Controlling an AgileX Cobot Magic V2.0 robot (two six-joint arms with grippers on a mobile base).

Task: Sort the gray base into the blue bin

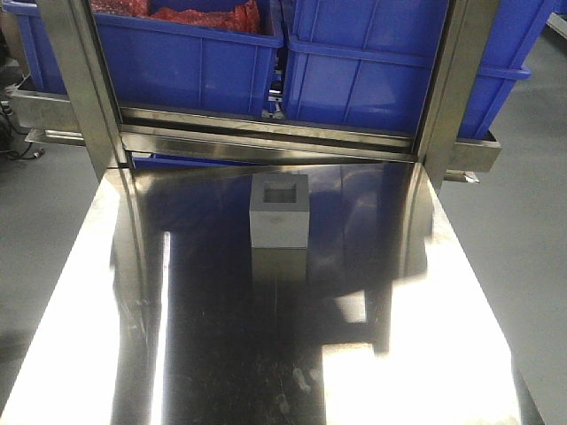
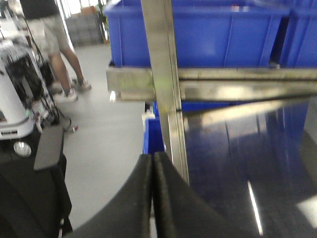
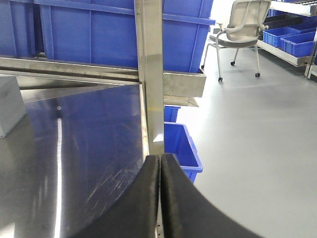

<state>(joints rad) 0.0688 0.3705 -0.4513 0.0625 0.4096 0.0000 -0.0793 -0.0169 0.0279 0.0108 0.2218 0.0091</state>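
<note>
Both pincers are pressed shut, empty. The right gripper hangs at the right edge of the steel table, the left gripper at its left edge. The gray base stands mid-table, recess up, squarish with no clear long axis. It lies ahead-left of the right pincer, cropped at that view's border, and the left wrist view misses it. The right arm seems better placed. The blue bin waits beyond
</note>
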